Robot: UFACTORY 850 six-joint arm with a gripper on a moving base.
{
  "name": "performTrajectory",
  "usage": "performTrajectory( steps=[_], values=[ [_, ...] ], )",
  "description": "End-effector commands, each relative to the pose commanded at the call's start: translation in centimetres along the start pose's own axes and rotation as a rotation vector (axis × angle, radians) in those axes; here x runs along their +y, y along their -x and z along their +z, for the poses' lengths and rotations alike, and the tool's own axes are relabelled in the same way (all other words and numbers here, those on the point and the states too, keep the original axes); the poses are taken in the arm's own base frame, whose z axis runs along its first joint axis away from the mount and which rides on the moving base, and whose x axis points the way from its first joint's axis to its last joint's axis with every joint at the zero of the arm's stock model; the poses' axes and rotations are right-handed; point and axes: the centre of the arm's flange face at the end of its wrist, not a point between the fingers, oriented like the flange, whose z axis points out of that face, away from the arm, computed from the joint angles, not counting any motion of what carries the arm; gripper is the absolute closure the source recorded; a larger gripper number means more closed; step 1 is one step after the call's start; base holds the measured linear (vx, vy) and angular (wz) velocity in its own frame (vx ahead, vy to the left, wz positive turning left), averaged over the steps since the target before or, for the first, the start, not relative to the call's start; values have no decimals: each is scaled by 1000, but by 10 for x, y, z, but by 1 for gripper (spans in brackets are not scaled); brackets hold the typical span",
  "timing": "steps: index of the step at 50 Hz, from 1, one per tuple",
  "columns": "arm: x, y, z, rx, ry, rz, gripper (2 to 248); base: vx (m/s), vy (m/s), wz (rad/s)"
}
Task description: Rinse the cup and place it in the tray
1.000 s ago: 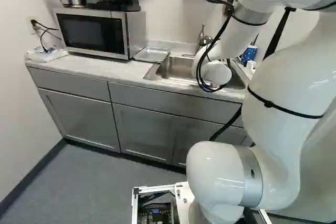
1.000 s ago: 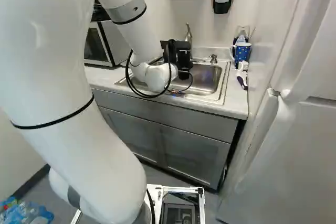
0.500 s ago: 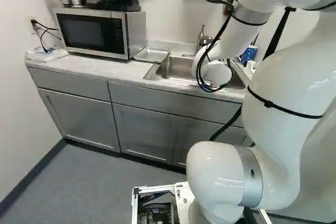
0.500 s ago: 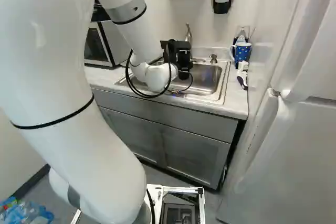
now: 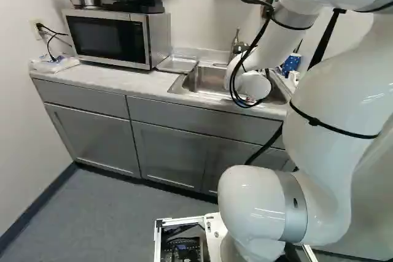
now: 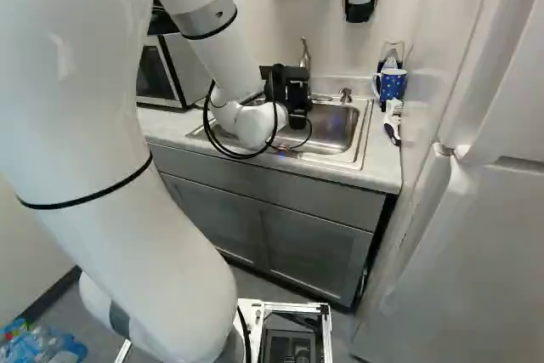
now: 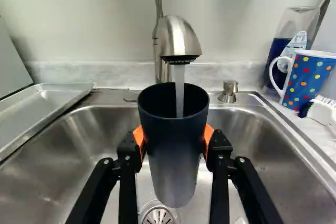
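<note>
Over the sink (image 6: 344, 129) my black gripper (image 6: 293, 95) shows at the arm's end in the right base view. In the wrist view the gripper (image 7: 173, 142) is shut on a dark cup (image 7: 173, 156), an orange pad pressed to each side. The cup stands upright above the drain (image 7: 158, 215), its mouth under the faucet (image 7: 178, 38). A stream of water (image 7: 179, 90) runs from the faucet into the cup. The metal tray (image 7: 42, 106) lies on the counter beside the sink, to the left of the cup; in the left base view the tray (image 5: 177, 64) is next to the microwave.
A blue dotted mug (image 7: 307, 80), a bottle (image 7: 289, 43) and a brush (image 7: 320, 111) stand or lie at the sink's right side. A soap pump (image 7: 229, 92) rises from the sink's back rim. The microwave (image 5: 107, 38) is beyond the tray, and a refrigerator (image 6: 476, 244) closes off the right.
</note>
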Motion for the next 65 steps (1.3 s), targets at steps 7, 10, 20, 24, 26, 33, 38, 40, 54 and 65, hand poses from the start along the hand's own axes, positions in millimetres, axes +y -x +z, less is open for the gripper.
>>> performTrajectory(
  steps=[7, 10, 20, 24, 26, 33, 38, 40, 54, 65],
  values=[
    [0, 0, 0, 0, 0, 0, 126, 0, 0, 0],
    [0, 0, 0, 0, 0, 0, 126, 0, 0, 0],
    [0, 0, 0, 0, 0, 0, 126, 0, 0, 0],
    [0, 0, 0, 0, 0, 0, 126, 0, 0, 0],
    [0, 0, 0, 0, 0, 0, 126, 0, 0, 0],
    [0, 0, 0, 0, 0, 0, 126, 0, 0, 0],
    [0, 0, 0, 0, 0, 0, 126, 0, 0, 0],
    [0, 0, 0, 0, 0, 0, 126, 0, 0, 0],
    [0, 0, 0, 0, 0, 0, 126, 0, 0, 0],
    [0, 0, 0, 0, 0, 0, 126, 0, 0, 0]
  ],
)
